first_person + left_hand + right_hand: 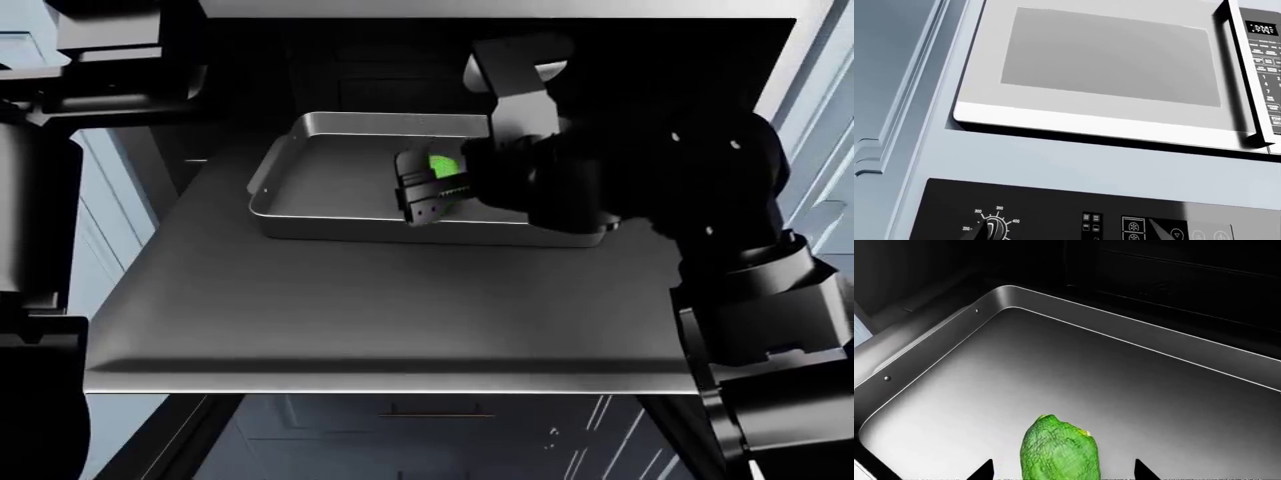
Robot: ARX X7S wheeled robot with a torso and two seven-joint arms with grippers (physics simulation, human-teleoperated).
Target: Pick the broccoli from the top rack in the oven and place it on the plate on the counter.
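Oven [334,60]: black frame and dark interior fill the head view; the black control panel [1054,215] with a temperature dial [993,227] shows in my left wrist view.
Microwave [1107,70]: white, with a grey window, set above the control panel in pale cabinetry; keypad and display at one side.
Top rack [387,320]: flat dark grey shelf with a smooth, bright front edge, reaching toward me out of the oven.
Baking tray [320,190]: grey, rimmed, sits on the rack toward the back; its floor is bare apart from the broccoli.
My right arm [694,190]: black, reaches in from the right over the tray.
My right gripper [430,192]: over the tray floor, fingers spread to either side of the broccoli; in the wrist view both dark tips [982,471] stand apart from it, not touching.
My left gripper: its dark fingertips show, standing apart, at the bottom edge of the left wrist view; its camera faces the microwave and panel.
Broccoli [1059,449]: small, bright green, bumpy lump lying on the tray floor between my right fingers, near the tray's middle.
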